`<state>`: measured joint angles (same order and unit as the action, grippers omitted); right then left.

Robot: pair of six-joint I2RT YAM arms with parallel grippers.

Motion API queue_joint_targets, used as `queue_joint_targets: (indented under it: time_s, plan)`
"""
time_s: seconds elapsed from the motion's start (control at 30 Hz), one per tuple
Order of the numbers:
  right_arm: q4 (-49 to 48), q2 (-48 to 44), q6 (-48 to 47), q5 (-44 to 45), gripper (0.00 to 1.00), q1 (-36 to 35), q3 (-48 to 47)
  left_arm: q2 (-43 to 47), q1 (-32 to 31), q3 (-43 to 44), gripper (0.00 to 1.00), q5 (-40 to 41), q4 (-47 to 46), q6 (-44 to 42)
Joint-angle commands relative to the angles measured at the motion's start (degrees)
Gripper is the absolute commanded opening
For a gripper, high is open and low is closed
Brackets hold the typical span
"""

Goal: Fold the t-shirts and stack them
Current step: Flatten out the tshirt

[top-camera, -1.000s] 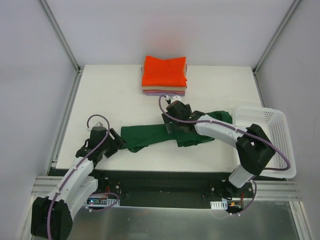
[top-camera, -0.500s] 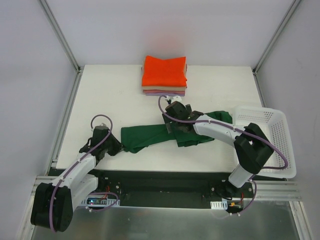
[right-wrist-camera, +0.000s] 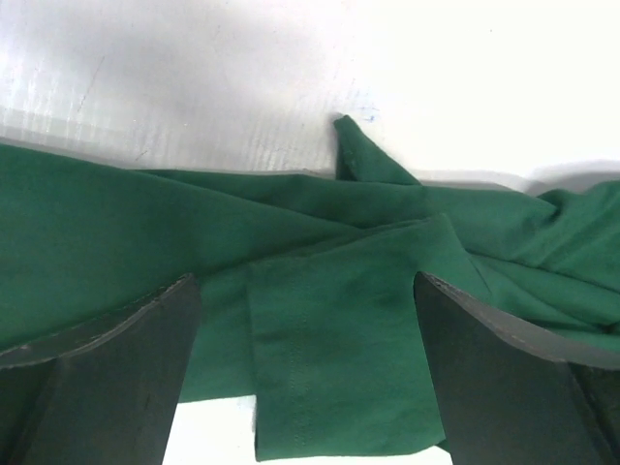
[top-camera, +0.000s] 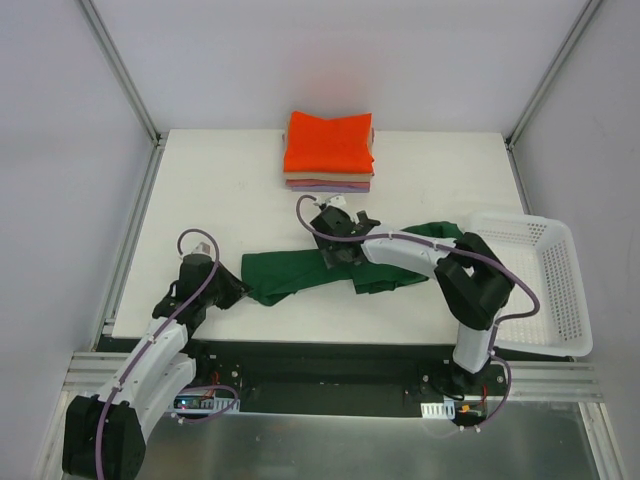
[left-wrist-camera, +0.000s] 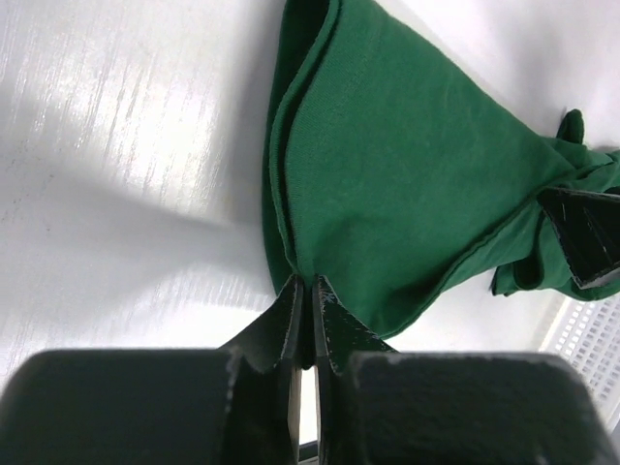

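Note:
A dark green t-shirt [top-camera: 290,272] lies crumpled in a long band across the middle of the table, its right end reaching the basket. My left gripper [top-camera: 238,291] is shut on the shirt's left corner; in the left wrist view the hem [left-wrist-camera: 291,194] runs straight into the closed tips [left-wrist-camera: 308,283]. My right gripper [top-camera: 335,255] hovers open over the shirt's middle, its fingers [right-wrist-camera: 116,339] straddling a flat sleeve [right-wrist-camera: 339,358] without pinching it. At the back stands a folded stack: an orange t-shirt [top-camera: 329,142] on top, a tan one [top-camera: 300,178] and a lilac one [top-camera: 335,186] below.
A white mesh basket [top-camera: 555,270] sits at the table's right edge, overhanging the front; its mesh also shows in the left wrist view [left-wrist-camera: 586,339]. Metal frame posts rise at the back corners. The table's front edge lies just in front of the left gripper.
My left gripper has closed on the green shirt's left corner. The right gripper has barely shifted along the shirt, staying open.

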<state>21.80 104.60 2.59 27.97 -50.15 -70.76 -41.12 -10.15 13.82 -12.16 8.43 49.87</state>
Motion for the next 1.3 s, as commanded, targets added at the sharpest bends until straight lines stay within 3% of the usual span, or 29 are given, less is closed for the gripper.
queue_joint_targets:
  time_s: [0.0,0.17,0.33,0.43,0.63,0.77,1.03,1.27]
  plan:
    - [5.0,2.5,3.2,4.6,0.92,-0.8,-3.9,-0.2,-0.2,1.1,0.00,-1.4,1.9,-1.3]
    - [8.8,5.1,5.3,9.8,0.88,-0.6,-5.2,-0.1,-0.2,1.8,0.00,-0.5,2.0,-1.7]
    - [11.3,4.1,8.6,13.8,0.76,0.9,-3.6,0.2,-0.2,2.3,0.00,0.7,2.6,-1.9]
    - [11.3,2.1,10.1,15.1,0.61,1.7,-1.8,0.6,-0.2,2.3,0.00,1.8,2.9,-2.3]
    - [10.5,-2.9,12.2,17.3,0.16,3.2,2.4,1.4,-0.2,4.4,0.00,4.4,4.8,-4.8]
    - [10.3,-10.1,12.0,19.4,0.01,3.3,6.2,2.7,-0.2,7.0,0.00,4.7,5.4,-6.0]
    - [11.6,-33.4,7.4,20.4,0.00,7.1,10.2,6.8,-0.2,17.1,0.00,5.7,7.1,-7.2]
    - [8.9,-52.8,-13.3,10.8,0.00,9.7,3.8,9.3,-0.2,32.5,0.00,9.7,8.3,-7.3]
